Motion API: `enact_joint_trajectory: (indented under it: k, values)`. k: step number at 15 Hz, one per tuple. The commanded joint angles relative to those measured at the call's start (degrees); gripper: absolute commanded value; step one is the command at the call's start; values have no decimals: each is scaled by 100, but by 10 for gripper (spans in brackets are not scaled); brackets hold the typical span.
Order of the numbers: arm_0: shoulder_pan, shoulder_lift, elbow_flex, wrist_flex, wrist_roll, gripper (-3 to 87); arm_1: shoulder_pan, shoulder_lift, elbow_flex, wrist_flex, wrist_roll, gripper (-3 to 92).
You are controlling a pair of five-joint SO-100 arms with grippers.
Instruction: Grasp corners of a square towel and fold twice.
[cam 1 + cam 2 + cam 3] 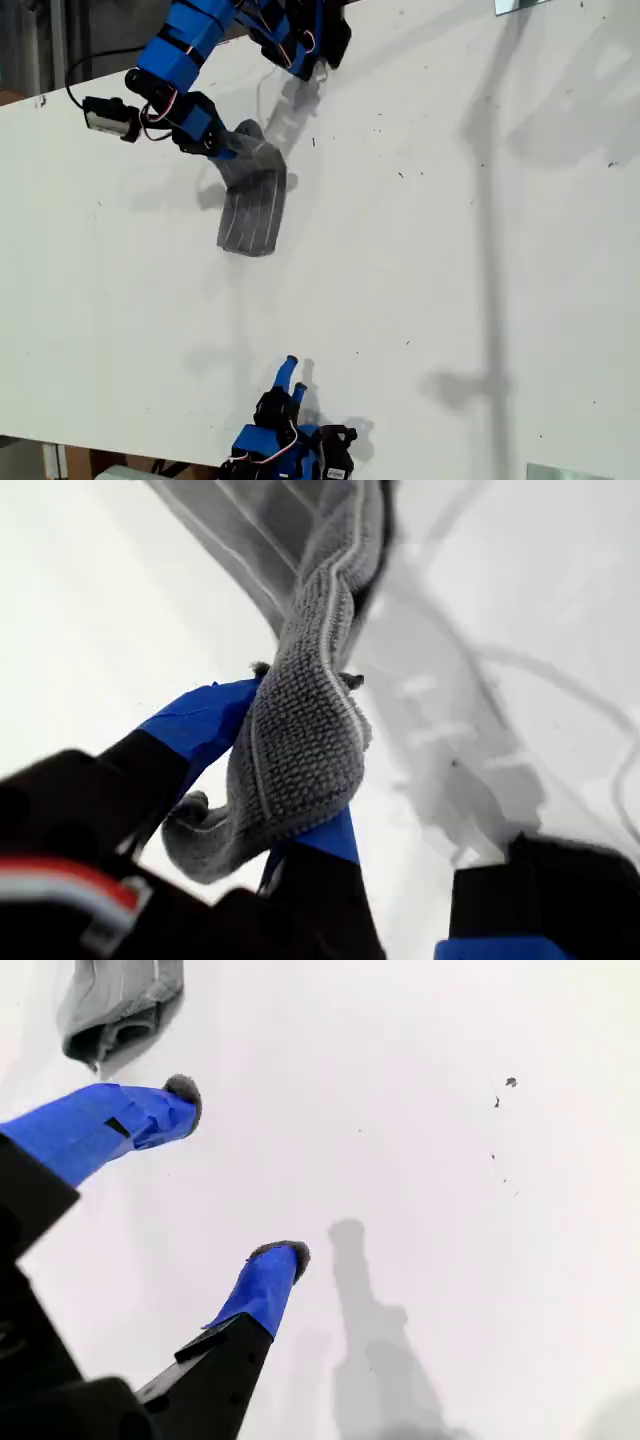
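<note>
Pinching the towel (255, 205) bunched in my first gripper (285, 800) near the table's (450, 280) far edge, its length trailing toward my second gripper (235, 1185), which waits agape, empty, well apart at the near edge.

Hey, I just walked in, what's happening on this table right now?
My first gripper is shut on a bunched end of the grey striped towel, which hangs from it in a narrow bundle near the top of the exterior view. My second gripper is open and empty over the bare white table, near the exterior view's bottom edge.
</note>
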Motion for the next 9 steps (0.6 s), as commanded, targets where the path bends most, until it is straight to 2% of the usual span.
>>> enact_joint_trajectory:
  k: [1, 3, 5, 6, 7, 8, 9]
  values:
    - [88, 809, 492, -70, -237, 273, -281, -1564, -1793, -387, -369, -1]
    - [105, 1916, 958, 343, -404, 272, -316, -3270, -3366, -510, -694, -1]
    - [237, 2733, 1283, 536, -475, 272, -360, -3911, -3727, -1248, -976, -1]
    - [255, 2760, 1336, 527, -475, 272, -352, -4017, -3700, -1521, -1011, 63]
    - [255, 2751, 1380, 510, -457, 272, -387, -4017, -3665, -1705, -1090, 224]
    - [246, 2769, 1424, 492, -439, 272, -404, -3744, -3630, -1626, -1107, 335]
    - [220, 2795, 1468, 483, -431, 272, -308, -2927, -3164, -1582, -1107, 360]
